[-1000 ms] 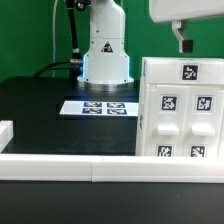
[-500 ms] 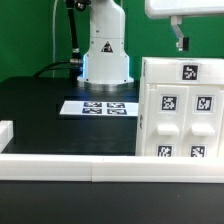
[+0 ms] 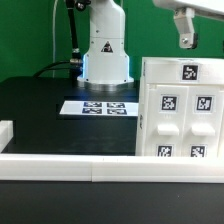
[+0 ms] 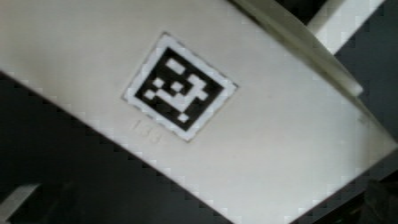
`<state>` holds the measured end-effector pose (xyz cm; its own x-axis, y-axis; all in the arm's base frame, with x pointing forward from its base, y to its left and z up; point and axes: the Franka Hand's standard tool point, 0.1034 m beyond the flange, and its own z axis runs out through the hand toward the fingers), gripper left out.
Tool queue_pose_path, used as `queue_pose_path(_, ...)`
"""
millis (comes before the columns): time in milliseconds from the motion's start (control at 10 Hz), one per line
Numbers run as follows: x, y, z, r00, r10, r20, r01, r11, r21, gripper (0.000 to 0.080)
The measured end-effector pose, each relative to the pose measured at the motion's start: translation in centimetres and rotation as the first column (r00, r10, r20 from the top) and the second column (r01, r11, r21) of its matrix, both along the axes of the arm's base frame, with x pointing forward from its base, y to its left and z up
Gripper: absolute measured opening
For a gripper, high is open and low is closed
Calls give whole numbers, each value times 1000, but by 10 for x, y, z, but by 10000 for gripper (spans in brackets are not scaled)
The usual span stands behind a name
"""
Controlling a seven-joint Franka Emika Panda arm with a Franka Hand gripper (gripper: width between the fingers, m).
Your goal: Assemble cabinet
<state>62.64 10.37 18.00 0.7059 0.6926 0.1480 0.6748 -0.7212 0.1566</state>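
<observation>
One cabinet [image 3: 180, 108] stands at the desk's near edge on the exterior view's right — rigid, light, slick plastic, we judge; grip a thin wall. Gripper [image 3: 185, 42] above it, fingers spread fully open.

The gripper [image 3: 184, 27] is cropped by the top edge of the exterior view, leaving one finger [image 3: 185, 37] showing, but its jaws are fully apart. The cabinet [image 3: 181, 108] runs off that view's right edge, and its base is hidden behind the low white rail [image 3: 70, 165]. The robot base [image 3: 105, 50] is cut off at the top, and its foot sits in full view left of the cabinet. The wrist view is soft and blurred, filled by a white cabinet face with one marker tag [image 4: 180, 85]; the panel's edges run out of frame.
</observation>
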Motion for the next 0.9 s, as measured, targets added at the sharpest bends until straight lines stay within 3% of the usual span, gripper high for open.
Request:
queue_pose_path(300, 0, -3, 2, 967, 256, -16, -256, 964, -77, 797)
queue_pose_path(600, 1, -10, 1, 886, 460, -49, -462, 875, -142, 797)
queue_pose_path(900, -1, -10, 1, 743, 658, -123, -668, 712, -217, 797)
